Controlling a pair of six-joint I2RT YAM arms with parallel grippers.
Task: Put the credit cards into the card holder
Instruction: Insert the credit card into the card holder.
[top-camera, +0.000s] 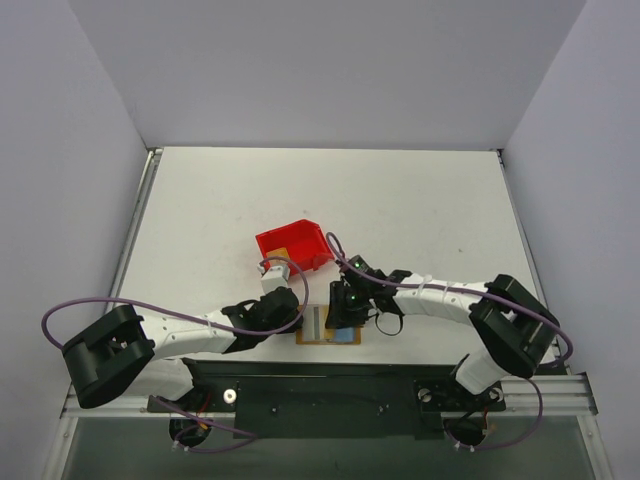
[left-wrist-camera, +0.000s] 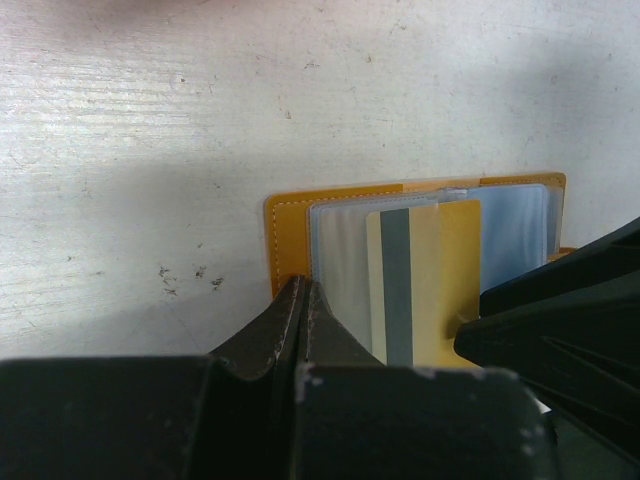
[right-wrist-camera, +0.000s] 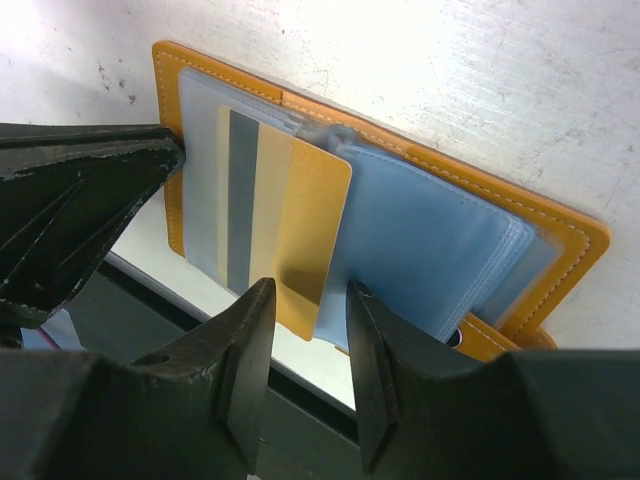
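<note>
At the tabletop's near edge the card holder (right-wrist-camera: 430, 230) lies open; left gripper (left-wrist-camera: 303, 292) closed, holding nothing, tip pinning the orange cover; right gripper (right-wrist-camera: 310, 296) jaws apart, astride a credit card (right-wrist-camera: 300, 220) part-way into a clear sleeve; next, likely a straight push home; beyond, red bin (top-camera: 293, 245), contents unclear.

The card holder (right-wrist-camera: 540, 212) looks like smooth orange-tan leather or imitation, with pale stitching along the edge; its sleeves (right-wrist-camera: 430, 240) are soft clear plastic, slightly glossy; the credit card (right-wrist-camera: 300, 230) is smooth golden plastic with a matt grey stripe; the table (left-wrist-camera: 200, 120) is white, grainy, scuffed; the right gripper's fingers (right-wrist-camera: 245, 350) are matt black plastic, faintly ridged.
</note>
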